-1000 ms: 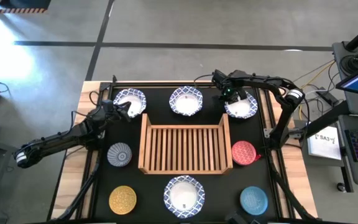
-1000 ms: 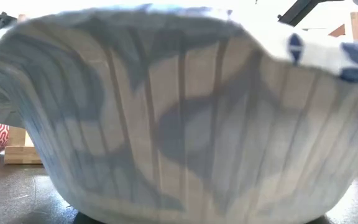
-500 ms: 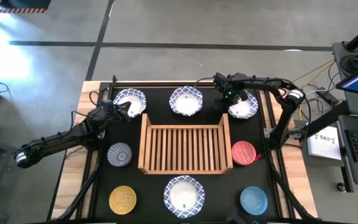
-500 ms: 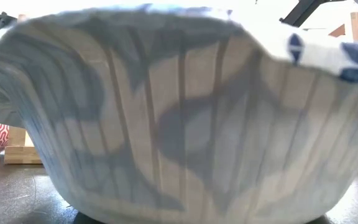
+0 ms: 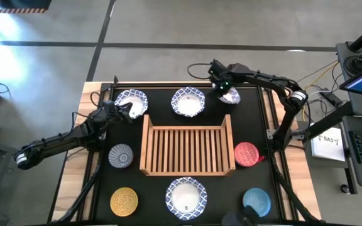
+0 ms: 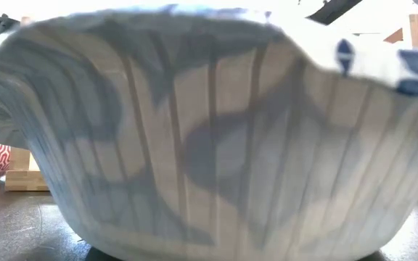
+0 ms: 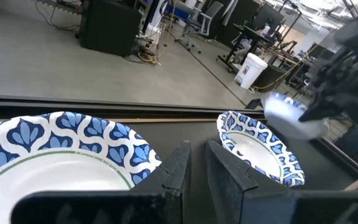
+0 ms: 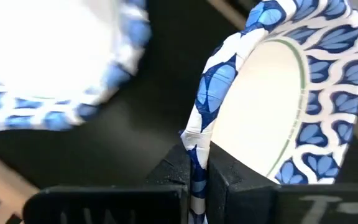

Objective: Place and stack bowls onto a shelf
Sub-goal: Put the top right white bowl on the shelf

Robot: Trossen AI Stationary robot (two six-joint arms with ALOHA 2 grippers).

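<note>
My right gripper (image 5: 221,85) is shut on a white bowl with a blue patterned rim (image 5: 230,95), held above the table's far side, right of the middle. The wooden shelf (image 5: 184,149) stands empty at the table's centre. Three more white bowls rest on their bases: far left (image 5: 131,102), far middle (image 5: 188,102), near middle (image 5: 186,194). My left gripper (image 5: 124,112) waits, shut, beside the far-left bowl's rim (image 7: 143,158). The near white bowl (image 6: 209,145) fills the low view. My right gripper pinches the white bowl's rim (image 8: 196,138) between its two fingers, one finger inside the bowl and one outside. The bowl is lifted clear of the table and tipped up on its side, its hollow (image 8: 272,106) facing sideways.
Four smaller bowls stand around the shelf: grey-blue (image 5: 120,156) on its left, red (image 5: 246,154) on its right, yellow (image 5: 124,201) near left, light blue (image 5: 256,201) near right. Black rails run along the table's far edge (image 5: 200,80).
My right gripper has risen and gone toward the table's left and far edge with the white bowl. The bowl has left its place at the far right, is lifted clear and has tipped from flat onto its side.
</note>
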